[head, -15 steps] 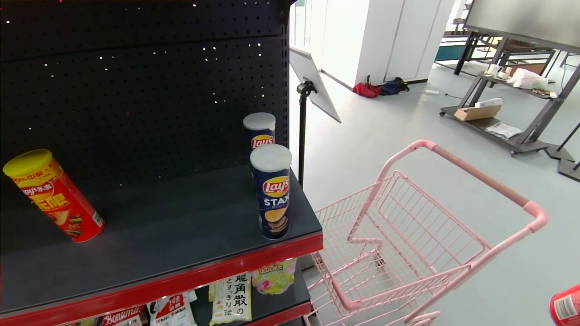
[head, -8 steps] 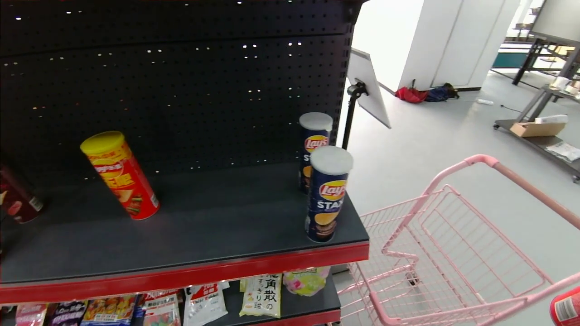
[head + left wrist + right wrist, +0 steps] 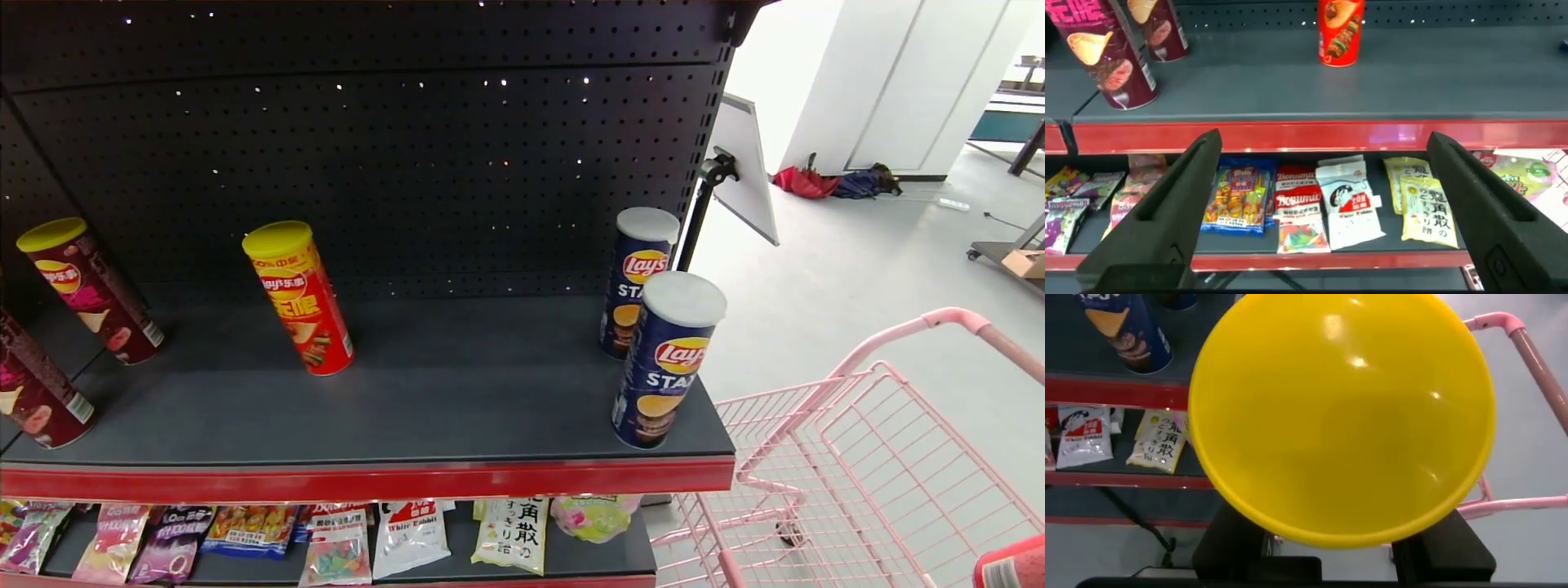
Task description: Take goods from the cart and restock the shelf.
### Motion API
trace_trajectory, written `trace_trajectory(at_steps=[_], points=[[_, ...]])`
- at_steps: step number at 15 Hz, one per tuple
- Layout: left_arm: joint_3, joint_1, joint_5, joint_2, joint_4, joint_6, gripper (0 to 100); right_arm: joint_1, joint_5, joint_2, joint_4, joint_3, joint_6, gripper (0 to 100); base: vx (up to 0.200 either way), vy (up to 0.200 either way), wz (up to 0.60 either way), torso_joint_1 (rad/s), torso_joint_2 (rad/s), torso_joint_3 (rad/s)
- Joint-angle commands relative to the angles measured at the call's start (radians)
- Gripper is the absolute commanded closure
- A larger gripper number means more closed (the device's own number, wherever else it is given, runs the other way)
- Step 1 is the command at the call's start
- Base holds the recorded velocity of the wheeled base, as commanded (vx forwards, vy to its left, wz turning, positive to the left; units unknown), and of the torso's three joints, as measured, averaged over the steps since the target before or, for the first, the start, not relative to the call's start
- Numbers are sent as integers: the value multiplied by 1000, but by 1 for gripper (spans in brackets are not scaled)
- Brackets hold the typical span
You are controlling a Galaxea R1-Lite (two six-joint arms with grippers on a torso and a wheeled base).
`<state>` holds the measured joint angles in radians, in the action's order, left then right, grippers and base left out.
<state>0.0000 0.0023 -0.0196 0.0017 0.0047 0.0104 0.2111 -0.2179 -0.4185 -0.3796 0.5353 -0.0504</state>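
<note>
Canisters of chips stand upright on the shelf (image 3: pixel 424 408), a dark board with a red front lip and a black pegboard (image 3: pixel 408 163) behind it. At the shelf's right end are two with white lids: the front blue canister (image 3: pixel 668 359) near the lip, and the rear blue canister (image 3: pixel 641 282) just behind it, closer to the pegboard. Left of the shelf's middle, toward the back, stands the red canister (image 3: pixel 299 298) with a yellow lid. At the shelf's left end, the rear maroon canister (image 3: pixel 90 290) stands near the pegboard and the front maroon canister (image 3: pixel 37 392) near the lip. Under the shelf, a lower tier carries a row of snack bags (image 3: pixel 408 535). A white sign board (image 3: pixel 747 175) on a stand rises beside the shelf's right end.

The pink wire cart (image 3: pixel 865 457) stands on the floor just off the shelf's right end.

The right gripper (image 3: pixel 1341 554) is closed on the held can (image 3: pixel 1011 565), a red can whose yellow lid faces the wrist camera, with a dark finger on either side. The can is off the shelf's right end, lower than the board and apart from it, by the cart's near corner.

The left gripper (image 3: pixel 1323 212) is open, its fingers (image 3: pixel 1167 220) spread wide with nothing held between them. It faces the shelf's left part, roughly level with the lower tier.
</note>
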Motion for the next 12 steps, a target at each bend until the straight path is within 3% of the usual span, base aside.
trace_trajectory(at_steps=[1,2,12], points=[[0,1,0,0,0,0,0,11,0,81,56,-80,6,100,0,0,0,0,0,0],[0,1,0,0,0,0,0,11,0,90,68,-97,3,100,0,0,0,0,0,0],[0,1,0,0,0,0,0,11,0,109,73,-123,3,100,0,200,0,0,6,4]])
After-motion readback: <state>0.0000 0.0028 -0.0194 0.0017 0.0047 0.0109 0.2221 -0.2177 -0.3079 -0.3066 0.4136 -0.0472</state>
